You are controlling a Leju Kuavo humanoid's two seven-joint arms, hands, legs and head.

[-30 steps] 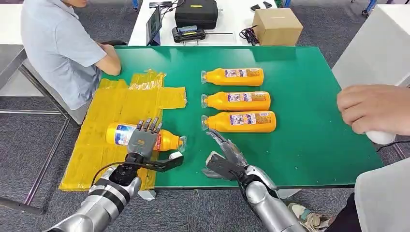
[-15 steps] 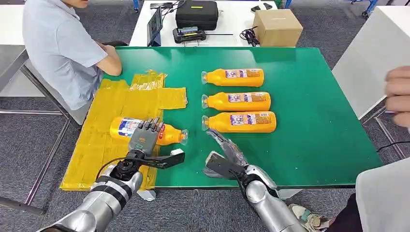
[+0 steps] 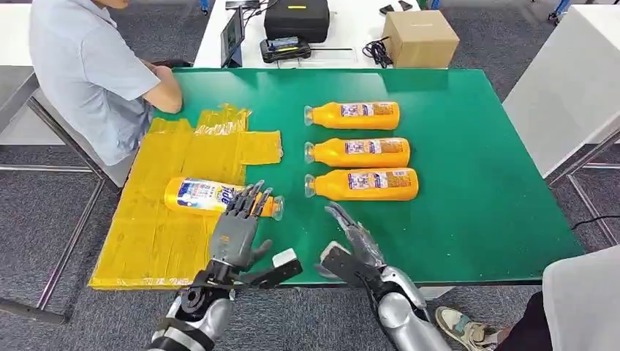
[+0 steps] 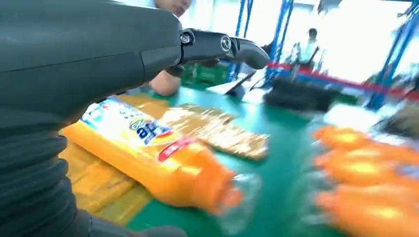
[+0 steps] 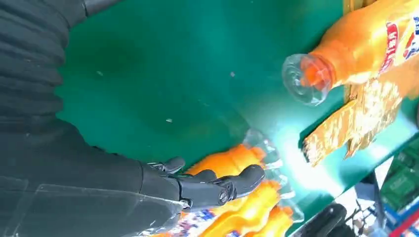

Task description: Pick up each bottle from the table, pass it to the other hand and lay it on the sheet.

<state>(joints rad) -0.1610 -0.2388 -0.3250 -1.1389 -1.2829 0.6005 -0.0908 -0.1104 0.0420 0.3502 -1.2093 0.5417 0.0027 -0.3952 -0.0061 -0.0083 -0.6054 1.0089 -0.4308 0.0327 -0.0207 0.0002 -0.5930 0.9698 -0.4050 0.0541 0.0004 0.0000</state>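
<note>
One orange bottle (image 3: 212, 198) with a blue-and-white label and clear cap lies on its side on the yellow sheet (image 3: 157, 219), its cap end reaching past the sheet's edge over the green table (image 3: 468, 146). The left hand (image 3: 237, 228) hovers just near of it, fingers spread, holding nothing. The right hand (image 3: 354, 241) is likewise unladen, fingers extended, above the table's near edge. Three further orange bottles (image 3: 362, 151) lie in a row on the table, caps toward the sheet. A person (image 3: 88, 73) sits at the far left corner.
</note>
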